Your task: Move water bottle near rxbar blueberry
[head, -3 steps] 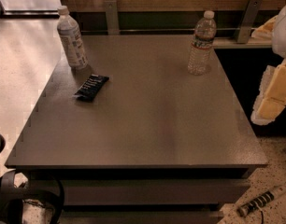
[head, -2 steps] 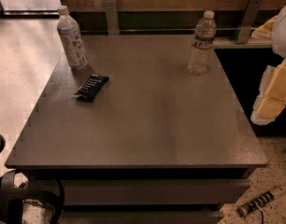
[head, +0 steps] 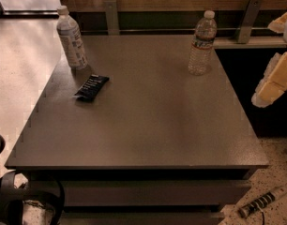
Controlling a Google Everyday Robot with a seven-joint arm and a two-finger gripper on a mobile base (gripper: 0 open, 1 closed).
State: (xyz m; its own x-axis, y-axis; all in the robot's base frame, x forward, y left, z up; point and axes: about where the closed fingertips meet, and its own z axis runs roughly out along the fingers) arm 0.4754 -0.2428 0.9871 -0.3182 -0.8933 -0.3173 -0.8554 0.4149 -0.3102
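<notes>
The water bottle (head: pixel 202 43) is clear and ribbed, with a white cap and a red-and-white label band. It stands upright at the table's far right. The rxbar blueberry (head: pixel 92 87) is a small flat dark wrapper with white lettering, lying at the far left of the table. My gripper (head: pixel 271 84) is part of the pale arm at the frame's right edge, beyond the table's right side. It is well right of the water bottle, a little nearer than it, and touches nothing.
A whitish bottle with a large printed label (head: pixel 71 39) stands upright just behind the rxbar. The grey table (head: pixel 148 125) has a wooden wall and metal brackets (head: pixel 111 16) behind it. A cable end (head: pixel 260 203) lies on the floor at the front right. Dark gear (head: pixel 12 205) sits at the front left.
</notes>
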